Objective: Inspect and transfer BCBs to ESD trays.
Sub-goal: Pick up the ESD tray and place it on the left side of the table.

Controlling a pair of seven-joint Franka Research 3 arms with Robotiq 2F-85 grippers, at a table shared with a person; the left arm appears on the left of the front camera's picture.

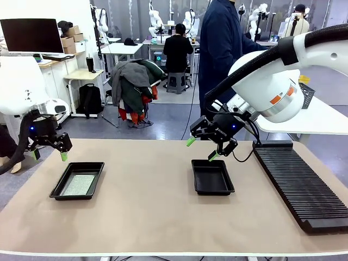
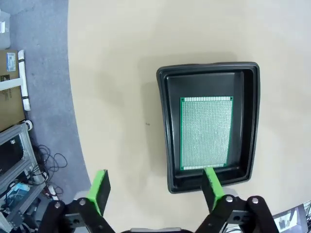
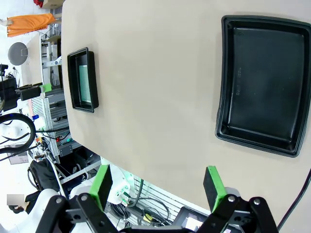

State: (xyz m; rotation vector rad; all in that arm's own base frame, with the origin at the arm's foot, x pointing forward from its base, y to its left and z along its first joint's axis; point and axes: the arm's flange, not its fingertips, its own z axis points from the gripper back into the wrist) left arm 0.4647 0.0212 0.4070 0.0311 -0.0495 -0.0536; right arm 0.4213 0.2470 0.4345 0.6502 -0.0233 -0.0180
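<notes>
The left gripper (image 1: 50, 155) is hovering above the table (image 1: 147, 212) at the end farthest from the long ribbed rack (image 1: 299, 182). Its green-padded fingers are standing wide apart and gripping nothing. One BCB (image 2: 205, 133) is lying flat on the floor of the ESD tray (image 2: 163, 126) that is sitting farthest from the rack. In the left wrist view the board is lying just ahead of one fingertip. That finger is hanging over the tray's near rim, while the other is hanging over bare tabletop beside the tray. A strip of black floor is showing all round the board.

The right gripper (image 1: 200, 150) is hovering over the far edge of the second tray (image 1: 212, 179), the one sitting nearer the rack. Its jaws are also spread wide, with nothing between them. This tray is showing only its bare black floor. It is lying well apart from the first tray and near the rack, without touching it.
</notes>
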